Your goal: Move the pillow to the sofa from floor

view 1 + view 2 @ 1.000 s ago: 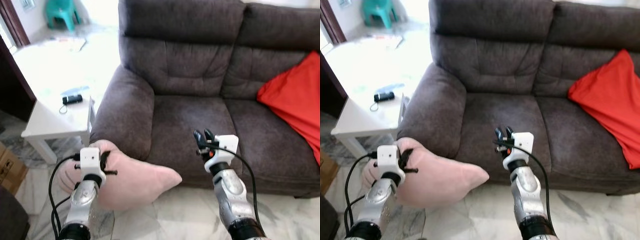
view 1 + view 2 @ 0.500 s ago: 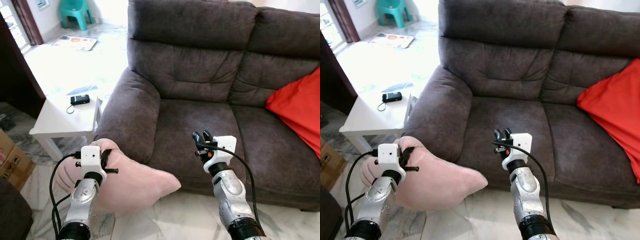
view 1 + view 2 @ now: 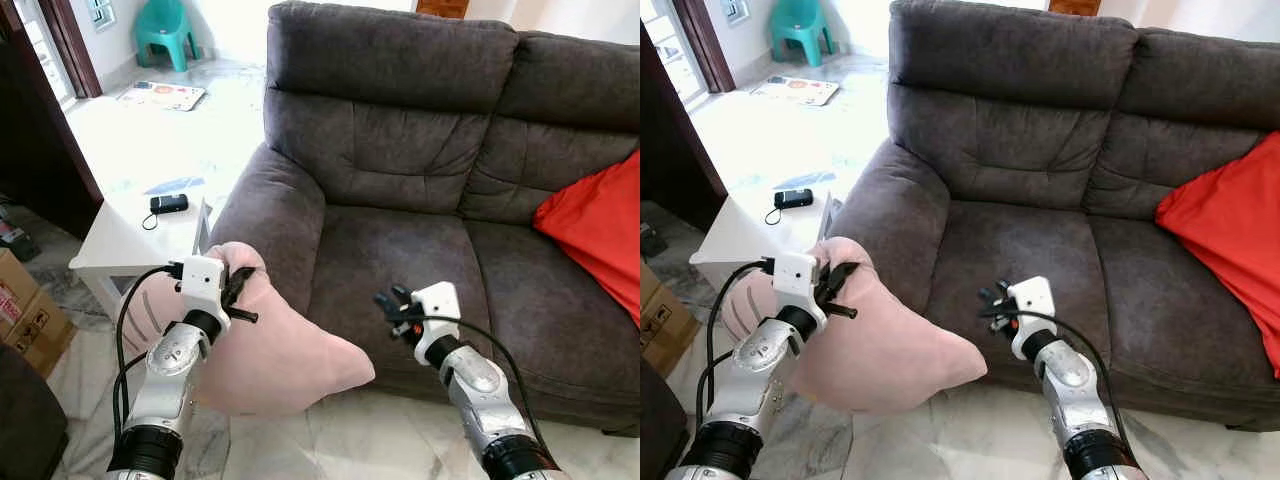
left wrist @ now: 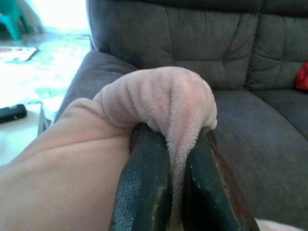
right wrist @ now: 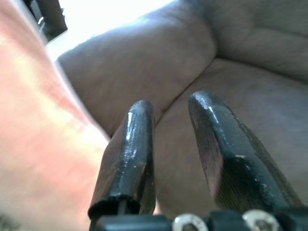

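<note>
A pale pink pillow (image 3: 270, 345) hangs in front of the dark grey sofa (image 3: 400, 170), off the floor beside the sofa's left armrest. My left gripper (image 3: 238, 287) is shut on a bunched upper corner of the pillow (image 4: 163, 103), and the fabric is pinched between both fingers (image 4: 144, 187). My right gripper (image 3: 388, 303) is held over the front edge of the seat cushion, right of the pillow's lower corner. Its fingers (image 5: 130, 154) stand slightly open with nothing between them, pointing toward the pillow (image 5: 43, 159).
A red cushion (image 3: 600, 235) leans at the sofa's right end. A white side table (image 3: 130, 245) with a black device (image 3: 168, 204) stands left of the armrest. A cardboard box (image 3: 25, 310) sits on the marble floor at far left, a teal stool (image 3: 165, 25) far behind.
My left gripper has lifted the pillow higher and to the right, toward the armrest. My right gripper has dropped a little and turned toward the pillow. The camera view has shifted.
</note>
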You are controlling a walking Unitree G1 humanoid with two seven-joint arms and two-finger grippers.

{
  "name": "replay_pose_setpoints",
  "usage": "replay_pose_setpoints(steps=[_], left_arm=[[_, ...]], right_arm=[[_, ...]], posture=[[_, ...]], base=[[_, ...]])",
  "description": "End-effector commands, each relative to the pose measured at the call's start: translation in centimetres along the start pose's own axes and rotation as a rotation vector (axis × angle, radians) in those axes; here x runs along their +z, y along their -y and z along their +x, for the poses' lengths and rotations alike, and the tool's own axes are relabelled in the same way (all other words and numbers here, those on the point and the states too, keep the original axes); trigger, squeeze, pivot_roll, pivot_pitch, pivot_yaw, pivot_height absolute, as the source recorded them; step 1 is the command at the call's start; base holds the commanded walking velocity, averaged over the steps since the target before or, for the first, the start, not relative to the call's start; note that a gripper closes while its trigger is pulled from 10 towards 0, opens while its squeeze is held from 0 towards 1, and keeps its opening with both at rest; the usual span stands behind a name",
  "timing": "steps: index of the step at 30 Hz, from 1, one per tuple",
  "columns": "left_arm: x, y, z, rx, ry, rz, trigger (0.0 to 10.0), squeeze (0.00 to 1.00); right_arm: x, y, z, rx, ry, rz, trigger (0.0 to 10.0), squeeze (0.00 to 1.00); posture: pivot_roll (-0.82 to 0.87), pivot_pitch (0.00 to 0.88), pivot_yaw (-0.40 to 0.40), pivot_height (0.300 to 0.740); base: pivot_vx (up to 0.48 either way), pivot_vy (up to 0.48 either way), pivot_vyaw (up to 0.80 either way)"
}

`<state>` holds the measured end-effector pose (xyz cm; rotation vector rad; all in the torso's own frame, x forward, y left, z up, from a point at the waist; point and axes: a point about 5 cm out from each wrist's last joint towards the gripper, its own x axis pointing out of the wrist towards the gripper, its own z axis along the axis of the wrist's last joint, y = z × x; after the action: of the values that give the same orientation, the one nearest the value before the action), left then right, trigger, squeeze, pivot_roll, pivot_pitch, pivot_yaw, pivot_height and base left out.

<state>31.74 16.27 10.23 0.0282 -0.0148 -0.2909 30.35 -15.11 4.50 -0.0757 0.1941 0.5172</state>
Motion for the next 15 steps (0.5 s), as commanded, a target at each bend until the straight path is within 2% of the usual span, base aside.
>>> replay_pose_setpoints(steps=[1, 2, 5, 8, 10, 13, 15], left_arm=[[3.8, 0.8, 1.1, -0.068, 0.134, 0.019, 10.0, 0.00], [4.3, 1.1, 1.2, -0.088, 0.137, 0.021, 10.0, 0.00], [4.6, 1.1, 1.2, -0.094, 0.135, 0.021, 10.0, 0.00], [4.8, 1.1, 1.3, -0.097, 0.134, 0.021, 10.0, 0.00], [5.4, 1.7, 1.4, -0.131, 0.142, 0.024, 10.0, 0.00], [6.3, 2.0, 1.5, -0.160, 0.154, 0.019, 10.0, 0.00], [6.9, 2.3, 1.6, -0.190, 0.160, 0.021, 10.0, 0.00]], right_arm=[[-0.5, -0.4, -0.2, 0.124, -0.063, -0.073, 10.0, 0.00], [-1.0, -0.7, -0.5, 0.179, -0.103, -0.103, 10.0, 0.00], [-1.3, -0.8, -0.7, 0.207, -0.122, -0.098, 10.0, 0.00], [-2.4, -1.4, -1.4, 0.319, -0.197, -0.104, 10.0, 0.00], [-3.8, -1.8, -2.3, 0.397, -0.283, -0.217, 10.0, 0.00], [-4.1, -1.6, -2.3, 0.367, -0.298, -0.212, 10.0, 0.00], [-4.0, -1.3, -2.1, 0.319, -0.303, -0.250, 10.0, 0.00]], posture=[[0.12, 0.000, -0.105, 0.740], [0.13, 0.000, -0.107, 0.740], [0.13, 0.000, -0.108, 0.740], [0.12, 0.000, -0.109, 0.740], [0.12, 0.000, -0.111, 0.740], [0.13, 0.000, -0.109, 0.740], [0.13, 0.000, -0.107, 0.740]], base=[[0.000, 0.000, 0.00], [0.000, 0.000, 0.00], [0.000, 0.000, 0.00], [0.000, 0.000, 0.00], [0.000, 0.000, 0.00], [0.000, 0.000, 0.00], [0.000, 0.000, 0.00]])
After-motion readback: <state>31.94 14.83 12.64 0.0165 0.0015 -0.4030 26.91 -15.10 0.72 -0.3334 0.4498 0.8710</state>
